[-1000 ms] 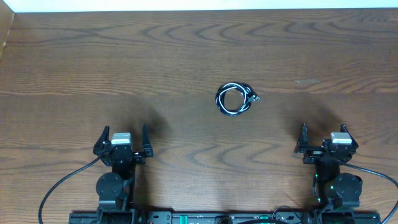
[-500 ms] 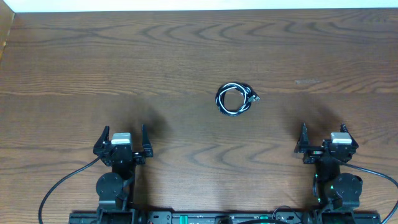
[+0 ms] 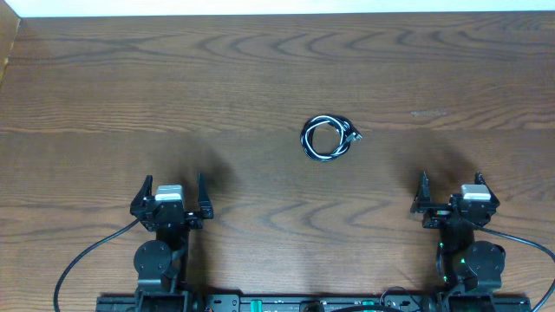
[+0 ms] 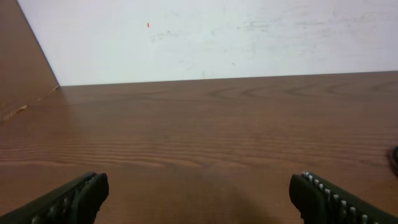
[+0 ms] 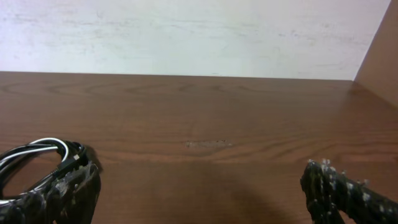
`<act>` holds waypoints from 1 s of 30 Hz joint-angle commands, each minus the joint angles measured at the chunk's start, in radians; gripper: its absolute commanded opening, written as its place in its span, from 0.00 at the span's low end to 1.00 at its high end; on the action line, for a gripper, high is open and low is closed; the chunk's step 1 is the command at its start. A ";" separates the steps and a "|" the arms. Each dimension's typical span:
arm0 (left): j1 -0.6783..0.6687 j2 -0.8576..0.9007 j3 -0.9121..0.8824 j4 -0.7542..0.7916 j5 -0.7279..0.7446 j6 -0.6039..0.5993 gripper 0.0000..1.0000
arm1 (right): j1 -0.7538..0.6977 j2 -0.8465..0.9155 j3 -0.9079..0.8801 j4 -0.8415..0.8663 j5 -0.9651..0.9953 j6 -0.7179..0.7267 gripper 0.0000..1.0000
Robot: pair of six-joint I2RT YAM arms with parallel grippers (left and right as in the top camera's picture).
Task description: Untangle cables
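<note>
The cables [image 3: 326,138] lie wound together as one small black-and-white coil on the wooden surface [image 3: 217,78], a little right of centre and nearer the right arm than the left. A plug end sticks out on the coil's right side. The coil lies apart from both arms, with bare wood around it on every side. There is wide room toward the far edge, where the surface meets a white wall [image 3: 260,7]. A brown left side panel [image 4: 25,68] stands along the left edge and a right side panel [image 5: 380,56] along the right edge, both well away from the coil.

The left fingers [image 4: 71,200] are spread wide and hold nothing. They sit near the front edge, well apart from the coil, with open surface ahead up to the wall. The right fingers [image 5: 351,198] are also spread wide and empty, near the front edge on the right. From the right wrist camera the coil shows just beyond the left-hand finger, off to that side and not in the gap between the two. A faint pale scuff [image 3: 427,113] marks the wood to the coil's right. Thick black wires [image 3: 87,256] trail from the arm bases near the front edge.
</note>
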 commanded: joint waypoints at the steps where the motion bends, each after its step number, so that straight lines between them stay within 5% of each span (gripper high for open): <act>1: -0.004 -0.005 -0.024 -0.029 0.006 0.016 0.98 | -0.005 -0.010 -0.006 0.003 -0.006 -0.015 0.99; 12: -0.005 -0.004 -0.018 -0.034 0.060 -0.023 0.98 | -0.005 -0.010 -0.006 0.003 -0.006 -0.015 0.99; 16: -0.005 -0.004 0.032 -0.069 0.137 -0.122 0.98 | -0.005 -0.010 -0.006 0.003 -0.007 -0.015 0.99; 30: -0.005 0.098 0.455 -0.485 0.144 -0.135 0.98 | -0.005 -0.010 -0.006 0.000 -0.103 0.013 0.99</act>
